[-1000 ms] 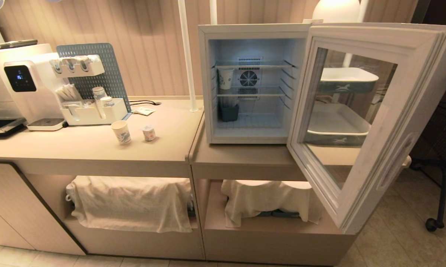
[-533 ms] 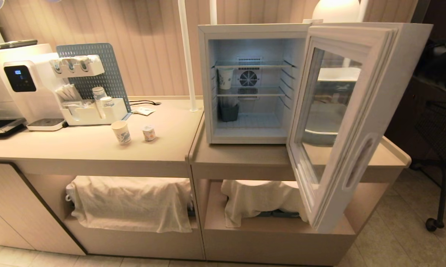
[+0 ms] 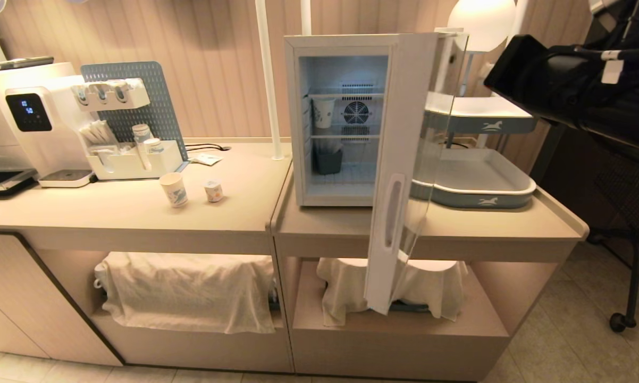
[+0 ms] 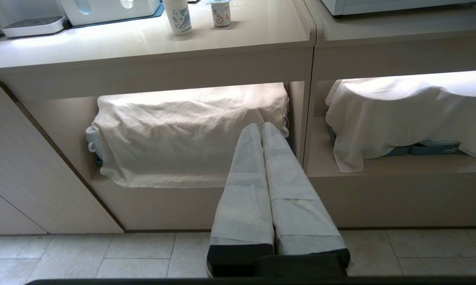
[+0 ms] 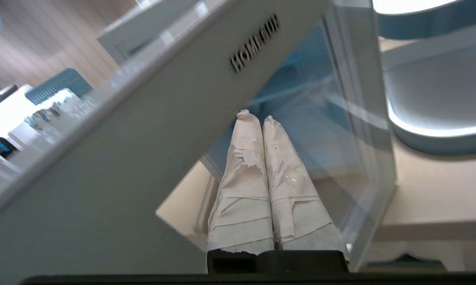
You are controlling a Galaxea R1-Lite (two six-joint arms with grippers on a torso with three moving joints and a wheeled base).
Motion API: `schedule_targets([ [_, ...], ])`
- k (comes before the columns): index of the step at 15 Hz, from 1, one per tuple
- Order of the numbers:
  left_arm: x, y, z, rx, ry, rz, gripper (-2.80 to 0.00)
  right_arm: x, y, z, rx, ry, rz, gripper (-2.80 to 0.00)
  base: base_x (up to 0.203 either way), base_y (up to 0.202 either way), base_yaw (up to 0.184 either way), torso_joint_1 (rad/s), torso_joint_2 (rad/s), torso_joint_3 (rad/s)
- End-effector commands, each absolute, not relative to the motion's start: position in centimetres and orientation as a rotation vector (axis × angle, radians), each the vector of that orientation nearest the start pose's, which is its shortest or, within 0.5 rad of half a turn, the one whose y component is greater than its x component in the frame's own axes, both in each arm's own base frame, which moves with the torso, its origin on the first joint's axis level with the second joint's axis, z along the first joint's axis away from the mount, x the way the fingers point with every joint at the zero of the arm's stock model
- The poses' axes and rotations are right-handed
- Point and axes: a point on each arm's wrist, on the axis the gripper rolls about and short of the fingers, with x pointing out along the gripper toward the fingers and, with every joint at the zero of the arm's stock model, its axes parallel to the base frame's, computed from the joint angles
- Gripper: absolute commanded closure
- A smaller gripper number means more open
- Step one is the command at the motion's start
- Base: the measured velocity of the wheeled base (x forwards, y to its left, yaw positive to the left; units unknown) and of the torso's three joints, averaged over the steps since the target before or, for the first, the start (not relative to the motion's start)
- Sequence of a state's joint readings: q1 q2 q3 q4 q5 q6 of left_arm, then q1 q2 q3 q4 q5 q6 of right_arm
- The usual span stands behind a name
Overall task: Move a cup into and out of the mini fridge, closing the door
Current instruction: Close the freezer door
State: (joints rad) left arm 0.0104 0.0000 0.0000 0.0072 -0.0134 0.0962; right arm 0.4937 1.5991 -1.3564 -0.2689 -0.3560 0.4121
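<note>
Standing half-open on the tabletop (image 3: 245, 213), the mini fridge (image 3: 341, 42) shows its door (image 3: 399, 159) edge-on; the right claw (image 5: 256, 114), clenched empty, nears the glass. The cup (image 3: 174, 189) sits left of it.

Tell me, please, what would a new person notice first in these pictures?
The door of the mini fridge stands half open, edge-on in the head view, and the shut right gripper is against its glass. A cup stands on a shelf inside; another cup stands on the counter.
</note>
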Motion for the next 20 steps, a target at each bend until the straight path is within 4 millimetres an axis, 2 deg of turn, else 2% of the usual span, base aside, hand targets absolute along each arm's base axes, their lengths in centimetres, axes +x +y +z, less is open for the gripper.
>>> schedule_targets([
  [1,-2.3,-0.1,7.5,0.097,0.008,-0.003,0.0,29.3,15.5,33.0,0.426,0.01,0.158,0.0,0.0,0.0,0.0,0.0,0.0,0.0],
  [3,-2.3,-0.1,7.5,0.096,0.008,-0.003,0.0,31.9,17.2,32.9,0.429,-0.002,0.185,0.0,0.0,0.0,0.0,0.0,0.0,0.0],
  [5,-2.3,-0.1,7.5,0.097,0.008,-0.003,0.0,34.4,18.6,32.0,0.424,0.0,0.192,0.0,0.0,0.0,0.0,0.0,0.0,0.0],
  [10,-2.3,-0.1,7.5,0.097,0.008,-0.003,0.0,39.5,21.2,27.1,0.337,0.021,0.174,0.0,0.0,0.0,0.0,0.0,0.0,0.0],
  [13,-2.3,-0.1,7.5,0.096,0.008,-0.003,0.0,41.7,22.0,25.9,0.249,-0.083,0.173,0.0,0.0,0.0,0.0,0.0,0.0,0.0],
  [17,-2.3,-0.1,7.5,0.095,0.008,-0.003,0.0,43.7,22.0,24.1,0.153,-0.186,0.149,0.0,0.0,0.0,0.0,0.0,0.0,0.0],
  [20,-2.3,-0.1,7.5,0.096,0.008,-0.002,0.0,43.7,21.6,23.9,0.128,-0.178,0.122,0.0,0.0,0.0,0.0,0.0,0.0,0.0],
])
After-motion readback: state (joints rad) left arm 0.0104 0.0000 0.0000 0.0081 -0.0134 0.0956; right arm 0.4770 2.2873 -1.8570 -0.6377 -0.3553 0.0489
